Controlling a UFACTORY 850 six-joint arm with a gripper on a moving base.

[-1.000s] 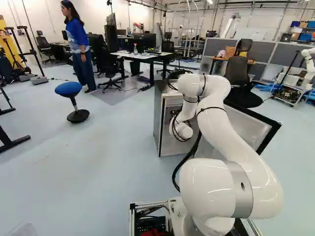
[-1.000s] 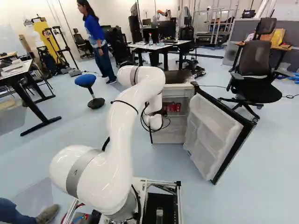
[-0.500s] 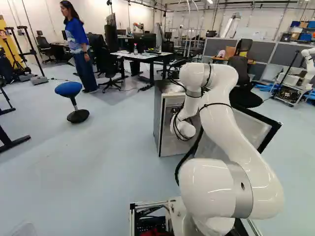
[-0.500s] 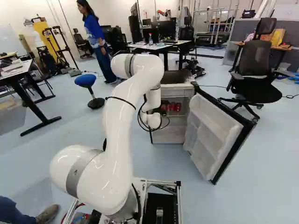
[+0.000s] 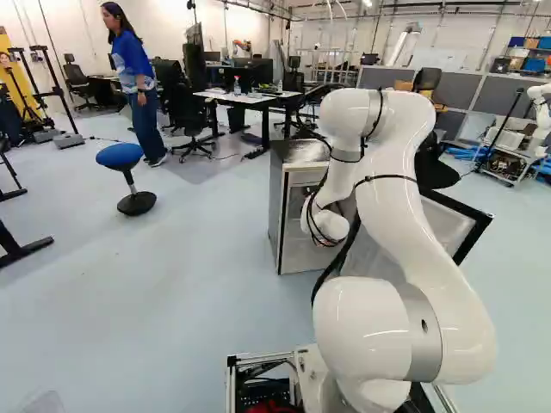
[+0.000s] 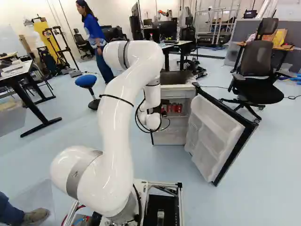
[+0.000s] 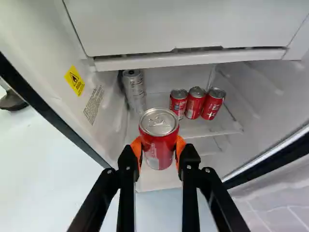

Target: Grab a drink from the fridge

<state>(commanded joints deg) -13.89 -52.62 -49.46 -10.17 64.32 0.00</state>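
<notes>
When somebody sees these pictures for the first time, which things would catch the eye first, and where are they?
Probably first the red can, held between the orange pads of the black pincer in the wrist view, with three more red cans beyond it inside the fridge. Next, in the right base view, the big white arm and the wide-open door to its right.

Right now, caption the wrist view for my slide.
Gripper shut on a red can, three more red cans on the fridge shelf ahead.
</notes>
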